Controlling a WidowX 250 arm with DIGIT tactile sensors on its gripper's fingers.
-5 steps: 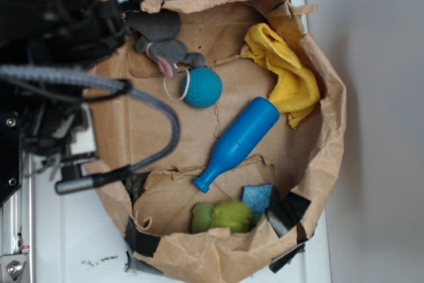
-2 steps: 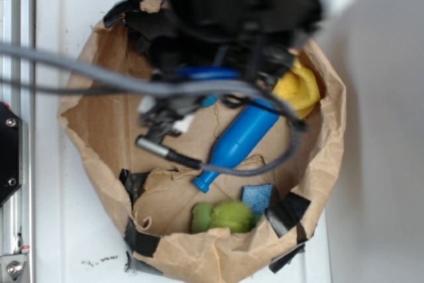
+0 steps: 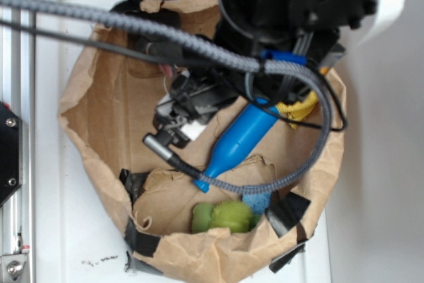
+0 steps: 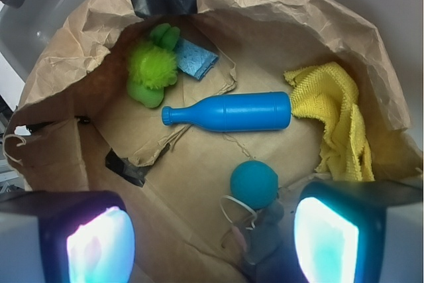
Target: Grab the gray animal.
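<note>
Gripper now over the bag, jaws spread above the dark gray animal, pink-eared, beside the teal ball.

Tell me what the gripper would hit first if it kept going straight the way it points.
Probably the gray animal: it lies between the open fingers of the gripper, just nearer than the teal ball. Depth is unclear; otherwise, the bag floor.

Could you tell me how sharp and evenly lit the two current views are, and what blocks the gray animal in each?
Exterior view: the arm and cables are dark, blurred, and cover the gray animal only partly. Wrist view: the blue bottle and ball are sharp; the gray animal lies at the bottom edge in shadow, between the hand pads, which glow brightly and are out of focus.
</note>
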